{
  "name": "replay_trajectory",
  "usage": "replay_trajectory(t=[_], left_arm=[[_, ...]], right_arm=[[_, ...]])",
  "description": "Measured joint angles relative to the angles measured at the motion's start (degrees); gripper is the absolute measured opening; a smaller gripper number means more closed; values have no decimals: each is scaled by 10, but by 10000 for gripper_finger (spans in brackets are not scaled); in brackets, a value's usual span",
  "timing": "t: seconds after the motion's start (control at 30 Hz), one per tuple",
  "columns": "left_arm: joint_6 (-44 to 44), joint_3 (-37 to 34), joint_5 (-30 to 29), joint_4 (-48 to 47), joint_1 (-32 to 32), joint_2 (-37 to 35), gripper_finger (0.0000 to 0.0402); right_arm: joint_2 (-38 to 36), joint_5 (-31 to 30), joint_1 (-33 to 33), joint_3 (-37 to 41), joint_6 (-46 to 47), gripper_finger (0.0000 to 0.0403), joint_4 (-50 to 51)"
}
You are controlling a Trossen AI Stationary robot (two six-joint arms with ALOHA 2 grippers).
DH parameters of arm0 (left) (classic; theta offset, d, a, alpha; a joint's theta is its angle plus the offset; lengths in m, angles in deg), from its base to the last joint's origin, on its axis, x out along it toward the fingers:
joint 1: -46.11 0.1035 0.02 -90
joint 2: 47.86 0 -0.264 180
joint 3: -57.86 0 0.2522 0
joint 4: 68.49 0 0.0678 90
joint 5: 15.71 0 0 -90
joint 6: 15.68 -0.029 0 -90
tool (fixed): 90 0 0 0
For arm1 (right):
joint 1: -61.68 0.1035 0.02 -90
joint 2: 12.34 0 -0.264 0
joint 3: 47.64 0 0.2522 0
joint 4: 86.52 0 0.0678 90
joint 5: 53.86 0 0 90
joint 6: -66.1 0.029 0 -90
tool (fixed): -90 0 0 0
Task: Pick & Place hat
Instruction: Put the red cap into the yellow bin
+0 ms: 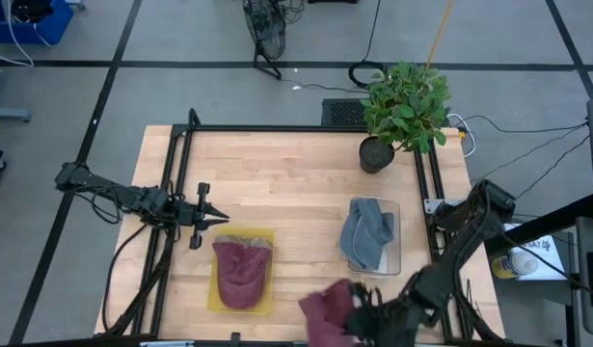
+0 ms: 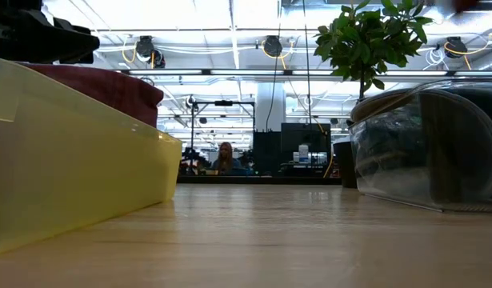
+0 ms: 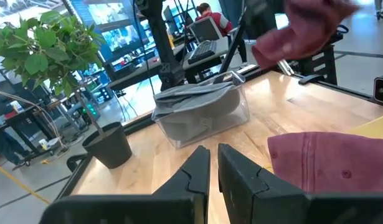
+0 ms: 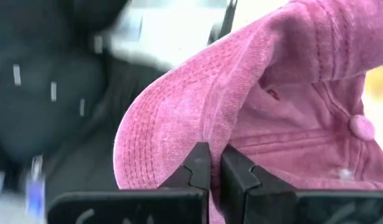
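Observation:
A maroon hat [image 1: 327,308] is held in my right gripper [image 1: 359,310] above the table's near edge; it also shows in the air in the left wrist view [image 3: 303,31]. A second maroon hat [image 1: 243,273] lies in a yellow tray [image 1: 215,294]. A grey hat [image 1: 366,234] lies in a clear bin [image 1: 393,253]. My left gripper [image 1: 217,218] is shut and empty, just left of the tray's far end, pointing toward the table's right. My right gripper pinches the maroon hat's stitched brim [image 4: 179,134] between its two fingers, close to where the brim meets the crown. The crown with its top button [image 4: 362,127] lies beyond the fingers. The hat is lifted clear of the table.
A potted plant [image 1: 402,111] stands at the far right of the table. A black frame [image 1: 277,128] runs along the table's edges. Bare wood lies between the tray and the bin [image 1: 306,222].

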Motion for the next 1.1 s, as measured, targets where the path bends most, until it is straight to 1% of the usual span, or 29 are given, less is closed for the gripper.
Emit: replay_trajectory(t=[0.07, 0.13, 0.2, 0.3, 0.43, 0.5, 0.57, 0.73, 0.8, 1.0, 1.1], left_arm=[[-2, 0, 0, 5, 0, 0, 40], [-4, 0, 0, 31, 0, 0, 40], [-3, 0, 0, 61, 0, 0, 40], [4, 1, 0, 83, -1, 0, 40], [0, 6, -5, 46, -9, -10, 40], [-11, 6, -33, 25, -14, -17, 40], [-18, 6, -81, 21, -17, -22, 40], [-19, 6, -209, 20, -23, -36, 40], [-22, 7, -235, 18, -26, -38, 40], [-64, 7, -233, 28, -44, -40, 40], [-80, 7, -247, 44, -56, -46, 40]], right_arm=[[-15, -17, -28, 0, -26, 4, -43], [-24, -6, -56, -1, -65, 4, -75], [-24, 35, -90, -1, -92, 4, -79], [-16, 110, -148, 0, -101, 4, -70], [-1, 182, -222, 0, -112, 4, -84], [9, 220, -251, -3, -113, 4, -91], [24, 250, -270, -19, -124, 4, -91], [72, 298, -290, -97, -153, 4, -81], [95, 299, -295, -137, -163, 4, -62], [193, 299, -315, -275, -186, 4, -43], [242, 299, -323, -337, -186, 4, -11]])
